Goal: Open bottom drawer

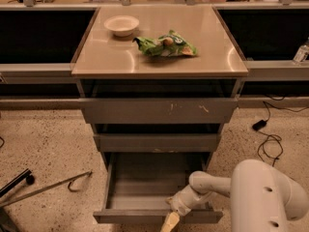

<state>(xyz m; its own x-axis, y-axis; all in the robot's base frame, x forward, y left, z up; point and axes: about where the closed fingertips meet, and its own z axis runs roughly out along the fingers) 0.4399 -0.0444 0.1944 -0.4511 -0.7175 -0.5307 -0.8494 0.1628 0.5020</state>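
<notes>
The bottom drawer (140, 216) of the grey cabinet stands pulled far out, its pale grey shallow tray (145, 182) showing inside. Its flat front runs along the lower edge of the view. My gripper (170, 222) is at the drawer front's top edge, right of the middle, with a cream-coloured fingertip pointing down over the front. My white arm (260, 197) reaches in from the lower right.
The top drawer (159, 110) with white scratches and the middle drawer (157, 141) are above. A white bowl (121, 25) and a green snack bag (165, 45) lie on the cabinet top. Cables (268, 139) lie on the floor right; a metal rod (43, 190) lies left.
</notes>
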